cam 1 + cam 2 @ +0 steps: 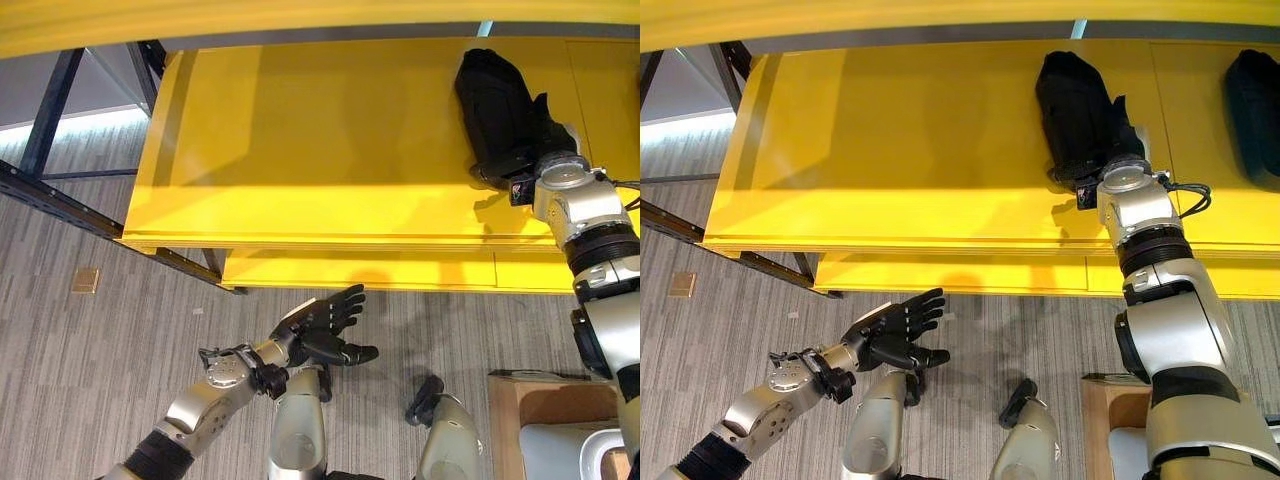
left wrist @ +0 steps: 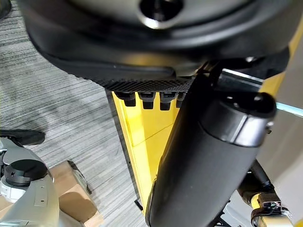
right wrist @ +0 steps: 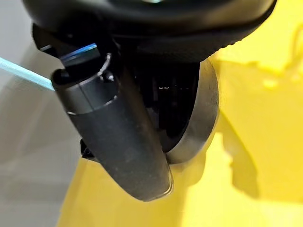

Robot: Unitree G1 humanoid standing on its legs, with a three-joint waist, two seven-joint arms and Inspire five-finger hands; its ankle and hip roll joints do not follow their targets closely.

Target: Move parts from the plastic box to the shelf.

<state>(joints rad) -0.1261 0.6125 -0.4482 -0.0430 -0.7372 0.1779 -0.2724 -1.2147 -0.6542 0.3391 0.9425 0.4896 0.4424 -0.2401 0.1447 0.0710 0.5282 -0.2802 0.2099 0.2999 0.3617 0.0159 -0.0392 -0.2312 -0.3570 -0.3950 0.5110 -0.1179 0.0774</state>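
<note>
The yellow shelf [image 1: 300, 150] spreads wide before me, above the grey carpet floor [image 1: 90, 350]. A dark part [image 1: 495, 105] lies on the shelf's right side, and my right hand [image 1: 1118, 135] rests on its near end; in the right wrist view the thumb lies along a round metal rim, though I cannot tell how my fingers stand. My left hand [image 1: 325, 325] hovers low over the floor, fingers straight and spread, holding nothing. A cardboard box [image 1: 545, 410] stands at my lower right.

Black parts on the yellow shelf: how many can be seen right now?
2. One black part lies under the right hand; a second black part lies further right on the yellow shelf, cut off by the frame edge. More may sit beyond view.
</note>
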